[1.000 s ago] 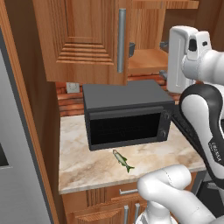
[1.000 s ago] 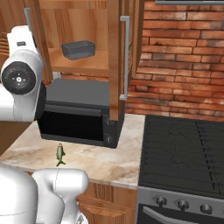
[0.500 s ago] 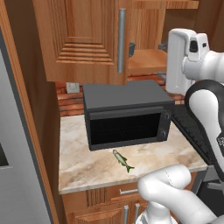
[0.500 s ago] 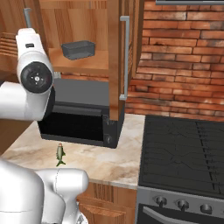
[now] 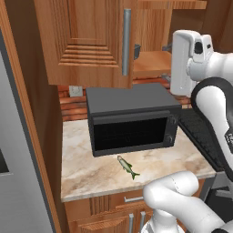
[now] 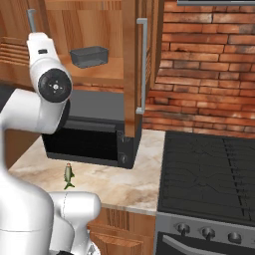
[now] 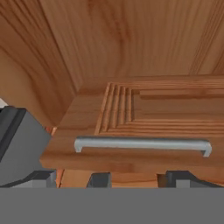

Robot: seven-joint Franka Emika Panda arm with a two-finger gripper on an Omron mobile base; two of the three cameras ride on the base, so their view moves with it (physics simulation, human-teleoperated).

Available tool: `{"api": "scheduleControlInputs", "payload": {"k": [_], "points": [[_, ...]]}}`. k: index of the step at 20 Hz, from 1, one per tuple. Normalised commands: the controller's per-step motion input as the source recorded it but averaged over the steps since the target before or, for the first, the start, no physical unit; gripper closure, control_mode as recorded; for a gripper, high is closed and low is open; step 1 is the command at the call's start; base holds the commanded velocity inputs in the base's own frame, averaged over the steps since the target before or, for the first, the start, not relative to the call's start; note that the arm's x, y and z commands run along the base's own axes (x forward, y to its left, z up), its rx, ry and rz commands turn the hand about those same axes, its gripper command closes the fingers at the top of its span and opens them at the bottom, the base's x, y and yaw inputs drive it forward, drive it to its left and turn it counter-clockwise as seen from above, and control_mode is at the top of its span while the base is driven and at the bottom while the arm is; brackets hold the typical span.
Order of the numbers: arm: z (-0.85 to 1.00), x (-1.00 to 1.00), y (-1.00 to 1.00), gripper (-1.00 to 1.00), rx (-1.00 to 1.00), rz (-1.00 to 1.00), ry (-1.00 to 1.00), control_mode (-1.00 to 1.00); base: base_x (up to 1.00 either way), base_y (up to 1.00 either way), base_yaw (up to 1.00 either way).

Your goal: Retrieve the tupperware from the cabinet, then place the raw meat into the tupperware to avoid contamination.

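Standing open with one door swung wide, the cabinet shows the tub untouched on its shelf, the fish waits on the counter, and the gripper hangs wide and empty.

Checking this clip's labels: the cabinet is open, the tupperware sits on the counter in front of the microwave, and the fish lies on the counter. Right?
Not quite. The tupperware sits on the shelf inside the open cabinet, above the microwave, as the right base view shows. The fish does lie on the counter.
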Motion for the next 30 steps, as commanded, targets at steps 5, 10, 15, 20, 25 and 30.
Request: {"api": "scheduleControlInputs", "payload": {"k": [5, 10, 15, 20, 25, 30], "points": [[-0.10, 0.18, 0.00, -1.00, 0.00, 0.01, -0.03, -1.00, 0.00, 0.00, 0.00], [-0.03, 0.20, 0.00, -1.00, 0.00, 0.00, -0.01, -1.00, 0.00, 0.00, 0.00], [0.00, 0.22, 0.00, -1.00, 0.00, 0.01, 0.00, -1.00, 0.00, 0.00, 0.00], [0.00, 0.22, 0.01, -1.00, 0.00, 0.01, 0.00, -1.00, 0.00, 0.00, 0.00], [0.00, 0.22, 0.05, -1.00, 0.00, 0.00, 0.00, -1.00, 0.00, 0.00, 0.00], [0.00, 0.22, 0.09, -1.00, 0.00, 0.00, 0.01, -1.00, 0.00, 0.00, 0.00]]}}
